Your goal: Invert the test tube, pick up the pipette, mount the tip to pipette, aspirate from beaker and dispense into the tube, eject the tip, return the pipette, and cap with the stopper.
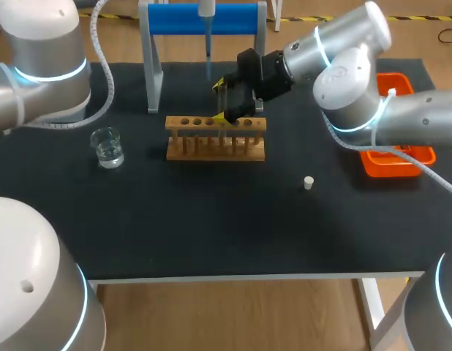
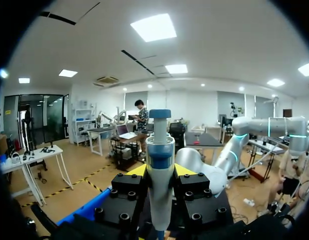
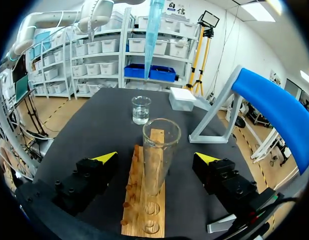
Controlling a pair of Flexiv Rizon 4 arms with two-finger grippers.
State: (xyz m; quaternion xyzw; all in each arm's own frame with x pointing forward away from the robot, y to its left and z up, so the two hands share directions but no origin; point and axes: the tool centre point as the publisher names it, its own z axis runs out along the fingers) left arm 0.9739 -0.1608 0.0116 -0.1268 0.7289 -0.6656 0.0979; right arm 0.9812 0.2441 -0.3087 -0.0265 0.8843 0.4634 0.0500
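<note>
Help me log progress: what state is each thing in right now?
test tube: upright in the rack, mouth up, uncapped.
stopper: loose on the table.
beaker: upright, holding clear liquid.
pipette: held up by the left gripper.
left gripper: shut on the pipette.
right gripper: open around the test tube, not touching it.

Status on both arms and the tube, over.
Right gripper open, straddling upright tube in rack. Left gripper shut on pipette. Stopper lies clear of rack.
</note>
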